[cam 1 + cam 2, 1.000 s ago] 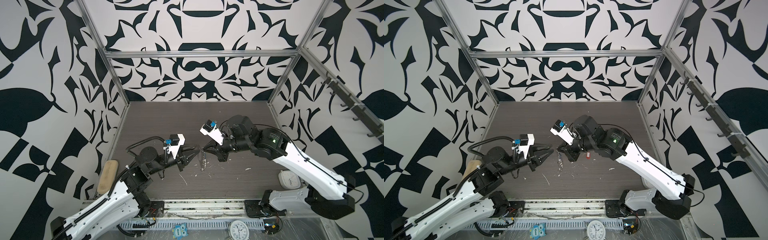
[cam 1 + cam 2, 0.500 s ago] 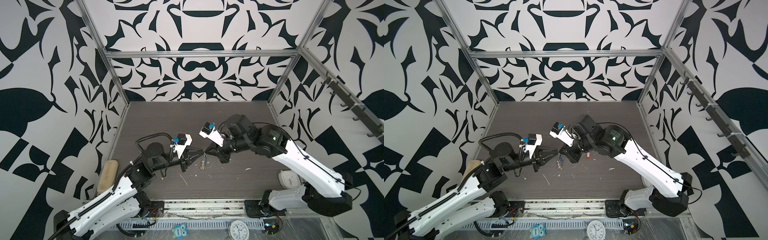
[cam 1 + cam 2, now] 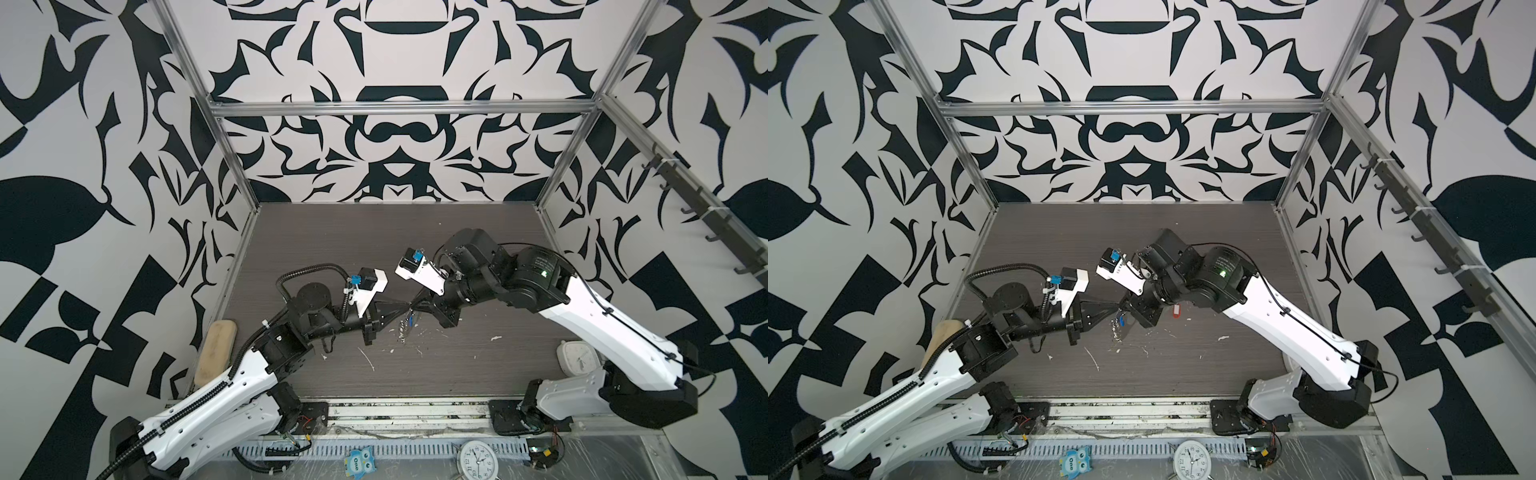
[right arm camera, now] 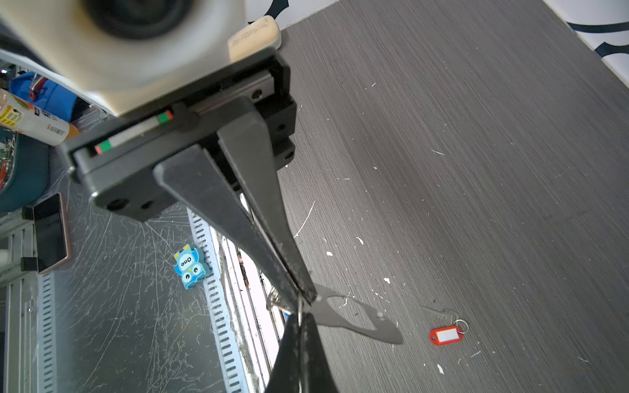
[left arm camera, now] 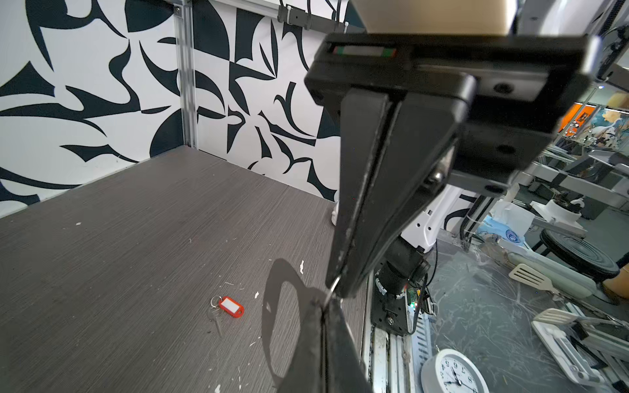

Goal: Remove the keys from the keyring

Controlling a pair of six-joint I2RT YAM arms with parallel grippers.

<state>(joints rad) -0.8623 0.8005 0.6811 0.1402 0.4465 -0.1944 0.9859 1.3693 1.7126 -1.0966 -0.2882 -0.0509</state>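
The keyring (image 4: pixel 388 330) is up in the air over the middle of the worktop (image 3: pixel 1183 374), a flat silver plate with its oblong slot in plain sight. Its row of small silver rings (image 3: pixel 1115 330) dangles beneath it, and the blue key (image 3: pixel 1121 321) hangs there among them. The red key (image 3: pixel 1177 311) lies flat on the worktop right of centre, about midway between front and back edges, white label window up, with its small ring (image 4: pixel 461 325) and a bare metal key (image 5: pixel 216 323) alongside.

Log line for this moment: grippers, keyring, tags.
left gripper: shut on small ring | right gripper: shut on keyring | blue tag: hanging from keyring | red tag: off, on table
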